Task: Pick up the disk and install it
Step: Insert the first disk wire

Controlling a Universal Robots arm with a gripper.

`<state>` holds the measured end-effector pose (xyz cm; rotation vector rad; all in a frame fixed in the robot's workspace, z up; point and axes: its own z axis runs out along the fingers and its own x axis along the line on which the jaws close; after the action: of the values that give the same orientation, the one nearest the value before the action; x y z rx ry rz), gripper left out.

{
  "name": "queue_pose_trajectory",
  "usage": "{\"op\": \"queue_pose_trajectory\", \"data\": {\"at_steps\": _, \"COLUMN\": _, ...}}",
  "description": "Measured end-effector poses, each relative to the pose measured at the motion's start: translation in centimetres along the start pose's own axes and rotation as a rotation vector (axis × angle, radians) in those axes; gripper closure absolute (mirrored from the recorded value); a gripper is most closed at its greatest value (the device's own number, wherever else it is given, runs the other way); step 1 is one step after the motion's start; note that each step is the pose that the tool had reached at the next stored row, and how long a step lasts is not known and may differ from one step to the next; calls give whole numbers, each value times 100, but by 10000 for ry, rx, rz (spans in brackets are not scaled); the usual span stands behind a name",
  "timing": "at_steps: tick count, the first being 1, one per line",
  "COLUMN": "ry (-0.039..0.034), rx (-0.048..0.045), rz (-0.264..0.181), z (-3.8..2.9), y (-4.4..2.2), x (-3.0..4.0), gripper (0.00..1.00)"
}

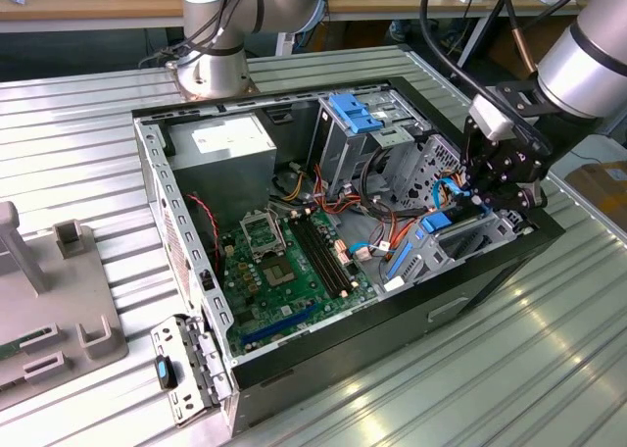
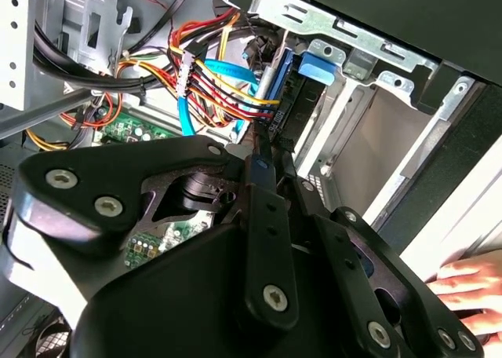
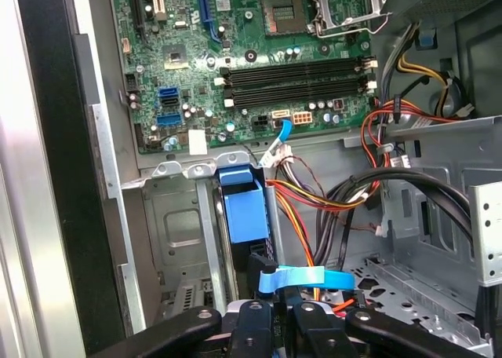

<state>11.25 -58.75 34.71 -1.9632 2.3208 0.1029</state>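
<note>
Gripping the disk [image 3: 245,217] edge-on, fingers [image 3: 271,289] closed, inside the drive cage [image 3: 176,240].

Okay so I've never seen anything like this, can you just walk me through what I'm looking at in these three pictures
This is a robot arm working inside an opened desktop computer case that lies on a ribbed metal table.

The exterior view comes from a camera standing off the arm. It shows the green motherboard, a grey power supply and the arm's black gripper reaching into the drive bay at the exterior view's right.

The two wrist views come from cameras riding on the arm, looking past the gripper's black linkages. In the first wrist view, the disk, standing on edge with its blue bracket, sits in a metal bay just ahead of the gripper, beside bundled cables. A person's hand rests at the case edge in the second wrist view.
</note>
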Motion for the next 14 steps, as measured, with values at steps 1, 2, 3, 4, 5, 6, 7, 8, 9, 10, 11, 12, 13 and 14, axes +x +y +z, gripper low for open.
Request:
{"op": "queue_pose_trajectory", "data": {"at_steps": 1, "ry": 4, "rx": -29, "rz": 4, "z": 1, "y": -8, "x": -1, "gripper": 84}}
{"op": "queue_pose_trajectory", "data": {"at_steps": 2, "ry": 7, "rx": -41, "rz": 5, "z": 0, "y": -11, "x": -2, "gripper": 84}}
{"op": "queue_pose_trajectory", "data": {"at_steps": 3, "ry": 9, "rx": -50, "rz": 7, "z": 0, "y": -14, "x": -2, "gripper": 84}}
{"op": "queue_pose_trajectory", "data": {"at_steps": 4, "ry": 11, "rx": -55, "rz": 8, "z": 0, "y": -14, "x": -2, "gripper": 84}}
{"op": "queue_pose_trajectory", "data": {"at_steps": 5, "ry": 12, "rx": -56, "rz": 7, "z": 0, "y": -15, "x": -2, "gripper": 84}}
{"op": "queue_pose_trajectory", "data": {"at_steps": 6, "ry": 12, "rx": -57, "rz": 8, "z": 0, "y": -15, "x": -2, "gripper": 84}}
{"op": "queue_pose_trajectory", "data": {"at_steps": 7, "ry": 13, "rx": -58, "rz": 7, "z": 0, "y": -15, "x": -3, "gripper": 84}}
{"op": "queue_pose_trajectory", "data": {"at_steps": 8, "ry": 13, "rx": -59, "rz": 7, "z": 0, "y": -15, "x": -3, "gripper": 84}}
{"op": "queue_pose_trajectory", "data": {"at_steps": 9, "ry": 13, "rx": -59, "rz": 7, "z": 0, "y": -16, "x": -3, "gripper": 84}}
{"op": "queue_pose_trajectory", "data": {"at_steps": 10, "ry": 13, "rx": -61, "rz": 8, "z": 1, "y": -17, "x": -4, "gripper": 84}}
{"op": "queue_pose_trajectory", "data": {"at_steps": 11, "ry": 13, "rx": -65, "rz": 7, "z": 2, "y": -20, "x": -5, "gripper": 84}}
{"op": "queue_pose_trajectory", "data": {"at_steps": 12, "ry": 13, "rx": -70, "rz": 7, "z": 2, "y": -23, "x": -7, "gripper": 84}}
{"op": "queue_pose_trajectory", "data": {"at_steps": 13, "ry": 15, "rx": -72, "rz": 9, "z": 1, "y": -23, "x": -8, "gripper": 84}}
{"op": "queue_pose_trajectory", "data": {"at_steps": 14, "ry": 15, "rx": -72, "rz": 10, "z": 1, "y": -23, "x": -8, "gripper": 84}}
